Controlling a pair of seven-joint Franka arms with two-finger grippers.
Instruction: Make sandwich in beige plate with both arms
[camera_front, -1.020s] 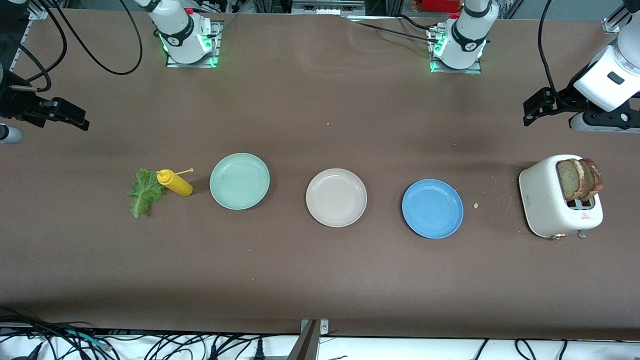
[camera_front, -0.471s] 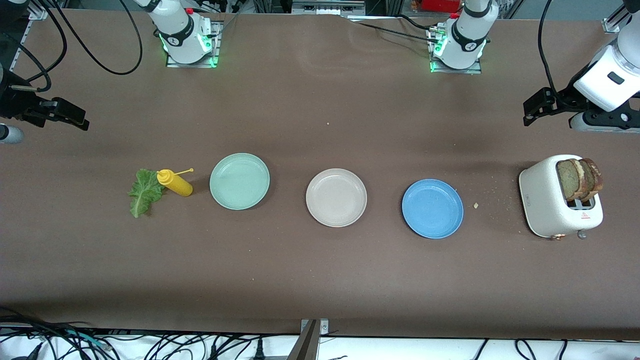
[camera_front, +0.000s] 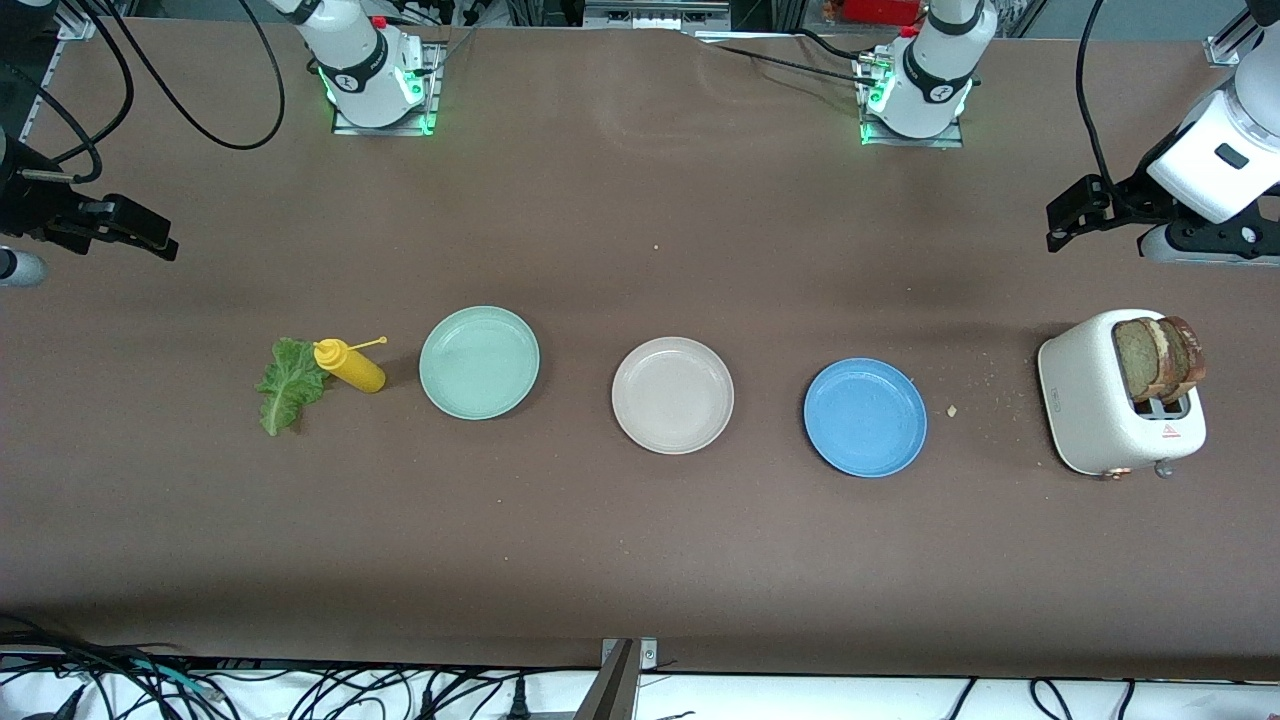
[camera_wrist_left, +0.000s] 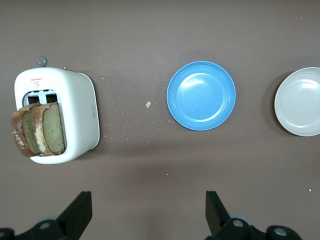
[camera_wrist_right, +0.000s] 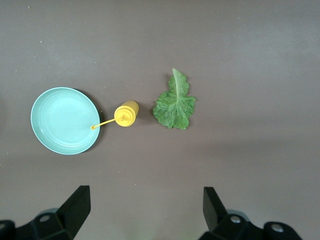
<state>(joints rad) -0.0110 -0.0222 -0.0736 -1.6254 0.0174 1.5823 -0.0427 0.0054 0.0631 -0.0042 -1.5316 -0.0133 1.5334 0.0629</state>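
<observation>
The beige plate (camera_front: 672, 395) lies empty between a mint-green plate (camera_front: 479, 362) and a blue plate (camera_front: 865, 417). Two bread slices (camera_front: 1140, 358) stand upright in the slots of a white toaster (camera_front: 1085, 405) at the left arm's end of the table. A green lettuce leaf (camera_front: 290, 384) lies flat beside a yellow squeeze bottle (camera_front: 350, 366) at the right arm's end. My left gripper (camera_wrist_left: 148, 212) hangs open and empty over bare table by the toaster (camera_wrist_left: 82, 112), bread (camera_wrist_left: 42, 130) and blue plate (camera_wrist_left: 201, 95). My right gripper (camera_wrist_right: 145, 207) hangs open and empty over bare table by the lettuce (camera_wrist_right: 175, 104).
Crumbs are scattered on the brown tabletop between the blue plate and the toaster. The squeeze bottle (camera_wrist_right: 125, 114) stands between the lettuce and the mint-green plate (camera_wrist_right: 65, 120). Both arm bases sit along the table edge farthest from the front camera. Cables run along the nearest edge.
</observation>
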